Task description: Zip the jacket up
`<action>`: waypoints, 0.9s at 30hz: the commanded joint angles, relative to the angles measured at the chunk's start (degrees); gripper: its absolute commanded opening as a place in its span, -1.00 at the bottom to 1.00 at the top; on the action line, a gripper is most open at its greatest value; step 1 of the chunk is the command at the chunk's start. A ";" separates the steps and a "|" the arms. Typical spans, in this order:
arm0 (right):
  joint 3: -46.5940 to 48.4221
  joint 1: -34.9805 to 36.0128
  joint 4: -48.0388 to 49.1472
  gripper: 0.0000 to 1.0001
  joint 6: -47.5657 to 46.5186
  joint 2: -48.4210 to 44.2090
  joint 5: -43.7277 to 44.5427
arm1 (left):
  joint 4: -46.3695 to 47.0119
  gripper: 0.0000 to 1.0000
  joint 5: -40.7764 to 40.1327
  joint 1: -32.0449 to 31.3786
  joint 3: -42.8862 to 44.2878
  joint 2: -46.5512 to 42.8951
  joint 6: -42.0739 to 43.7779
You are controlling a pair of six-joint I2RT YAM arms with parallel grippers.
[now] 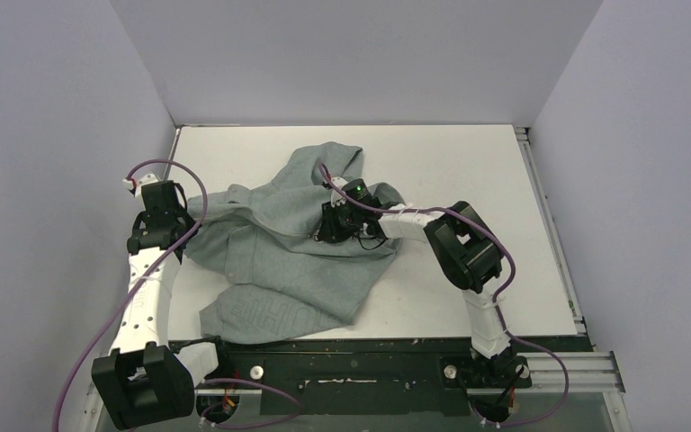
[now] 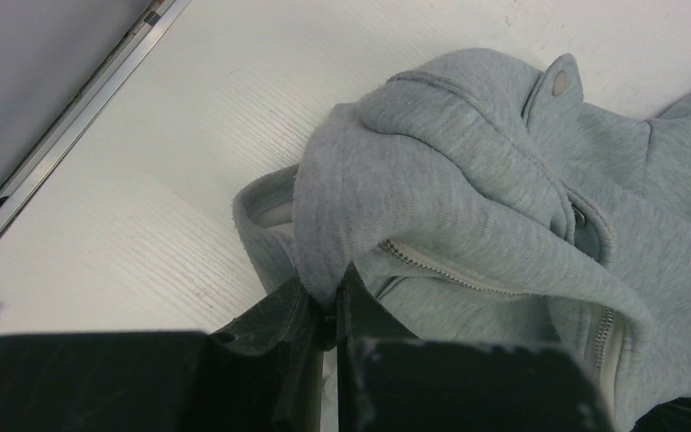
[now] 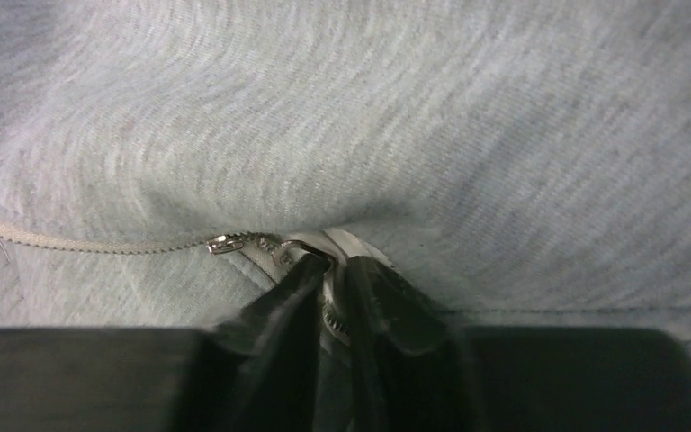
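The grey jacket (image 1: 279, 261) lies crumpled across the middle and left of the white table. My left gripper (image 1: 184, 229) is at its left edge; in the left wrist view this gripper (image 2: 333, 286) is shut on a fold of jacket (image 2: 450, 180) fabric, beside a stretch of pale zipper (image 2: 441, 270). My right gripper (image 1: 324, 232) presses down on the garment's middle. In the right wrist view that gripper (image 3: 331, 267) is closed on the zipper tape, with teeth showing between the fingers. The metal slider (image 3: 225, 243) sits just left of the fingertips, and a single row of open zipper teeth (image 3: 81, 243) runs off to the left.
The white table (image 1: 468, 162) is boxed in by pale walls at the left, back and right. A metal rail (image 1: 549, 225) runs along its right edge, and another rail (image 2: 81, 99) borders the left edge. A snap tab (image 2: 560, 83) sticks up from the jacket.
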 commanded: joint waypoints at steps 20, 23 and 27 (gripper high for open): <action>-5.83 -0.02 9.02 -1.00 3.66 -13.47 -4.75 | 2.58 -1.00 1.36 0.34 -0.46 -1.19 0.40; -6.75 0.07 9.04 -1.00 3.60 -14.07 -4.15 | 2.65 -1.00 1.38 0.36 -0.59 -1.18 0.40; -7.42 0.43 6.02 -1.00 2.34 -14.78 -0.81 | 2.49 -1.00 1.20 0.31 -0.79 -1.37 0.40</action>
